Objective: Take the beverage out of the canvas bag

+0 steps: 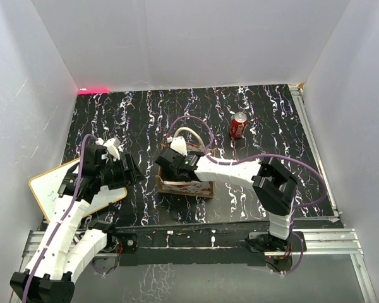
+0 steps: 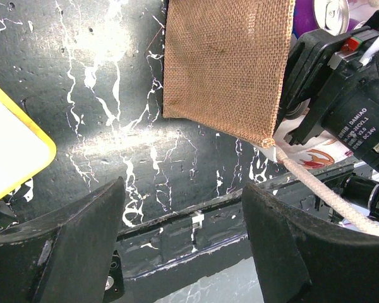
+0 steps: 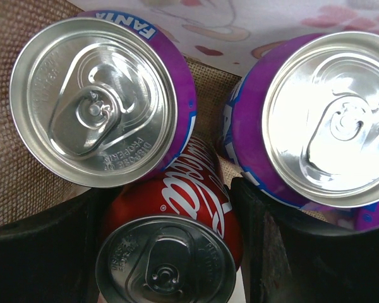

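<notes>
Looking down my right gripper [image 3: 174, 196], I have the jaws closed on either side of a red can [image 3: 167, 265] that stands upright in the bag [image 3: 12, 158]. The dark pads sit right at its flanks at 9 and 3 o'clock. I cannot tell whether they are biting or only brushing it.

Two purple Fanta cans [image 3: 95, 101] crowd in at 10 and 2 o'clock, both close against the red can. The one at 2 o'clock sits just beside my right pad, so there is very little room.

My judgement is that the lift comes next and must be square. I would keep the pads low on the can wall, below the lid rim, so the can does not squirt out. Then I would lift straight up with no sideways drift until the base is over the bag's edge. A tilted pull would likely drag a Fanta can along or fold the soft cloth inward.

Out from there, the top view shows the bag on the table [image 1: 145, 113] near its middle, with a rope handle [image 1: 186, 132] looped at the bag's 12 o'clock. That handle could snag the wrist on the way up.

My left gripper [image 2: 183, 189] hangs wide open and empty at the bag's 9 o'clock, near it but not touching. I could use it to pin the bag if the bag rises with the can. A board [image 1: 47, 186] lies at 8 o'clock. Another can [image 1: 239, 125] stands on the table at 2 o'clock, well apart.
</notes>
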`<state>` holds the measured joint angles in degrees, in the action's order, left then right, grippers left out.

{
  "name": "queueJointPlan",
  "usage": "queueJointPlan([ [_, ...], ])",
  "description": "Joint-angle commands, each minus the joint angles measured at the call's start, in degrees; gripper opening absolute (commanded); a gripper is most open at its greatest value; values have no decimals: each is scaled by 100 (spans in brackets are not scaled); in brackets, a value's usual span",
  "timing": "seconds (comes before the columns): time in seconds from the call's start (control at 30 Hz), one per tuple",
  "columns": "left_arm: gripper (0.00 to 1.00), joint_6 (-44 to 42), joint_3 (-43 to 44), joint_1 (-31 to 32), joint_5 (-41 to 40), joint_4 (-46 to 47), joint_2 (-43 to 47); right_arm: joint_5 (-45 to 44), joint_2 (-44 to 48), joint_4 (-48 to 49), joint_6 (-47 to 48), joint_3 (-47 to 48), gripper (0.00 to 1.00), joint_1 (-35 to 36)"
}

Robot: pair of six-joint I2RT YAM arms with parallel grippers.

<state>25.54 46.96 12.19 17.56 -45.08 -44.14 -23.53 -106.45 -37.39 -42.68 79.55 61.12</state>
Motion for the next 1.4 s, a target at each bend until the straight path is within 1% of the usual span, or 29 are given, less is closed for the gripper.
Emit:
queueJointPlan([
  [0.0, 73, -65, 174, 20, -61, -119, -35, -10, 231, 224, 95, 352, 7, 65],
  [0.17, 73, -72, 166, 19, -59, -97, -121, -61, 339, 255, 92, 309, 7, 66],
  [0.47, 73, 4, 112, 21, -112, -23, 12, -65, 604, 201, 71, 349, 7, 66],
  [0.5, 73, 4, 112, 20, -113, -18, 11, -80, 802, 202, 49, 324, 7, 66],
  [0.77, 73, 36, 88, 20, -110, -41, 105, 53, 1422, 698, 95, -97, 7, 66],
  [1.37, 73, -58, 199, 20, -112, 122, 280, 314, 2228, 718, 566, -4, 7, 66],
])
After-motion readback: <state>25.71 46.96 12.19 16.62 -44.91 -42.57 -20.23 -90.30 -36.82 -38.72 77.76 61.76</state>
